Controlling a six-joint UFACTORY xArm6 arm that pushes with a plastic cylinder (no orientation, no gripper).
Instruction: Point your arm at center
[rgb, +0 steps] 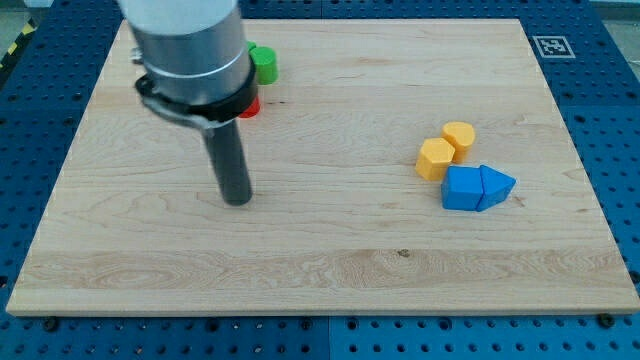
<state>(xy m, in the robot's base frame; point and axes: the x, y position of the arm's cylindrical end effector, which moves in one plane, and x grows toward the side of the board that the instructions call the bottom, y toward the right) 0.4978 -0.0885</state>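
Note:
My tip (237, 199) rests on the wooden board (330, 250), left of the board's middle. The arm's grey body (190, 50) fills the view's top left. A green cylinder block (265, 64) stands just right of the arm near the top. A red block (249, 105) peeks out below it, mostly hidden by the arm. At the view's right sit a yellow heart-shaped block (459, 136) and a yellow hexagonal block (435, 159), touching. Just below them lie a blue cube block (461, 188) and a blue triangular block (497, 185), touching. My tip is far left of these.
The board lies on a blue perforated table (600, 100). A black-and-white marker tag (551, 46) sits at the board's top right corner.

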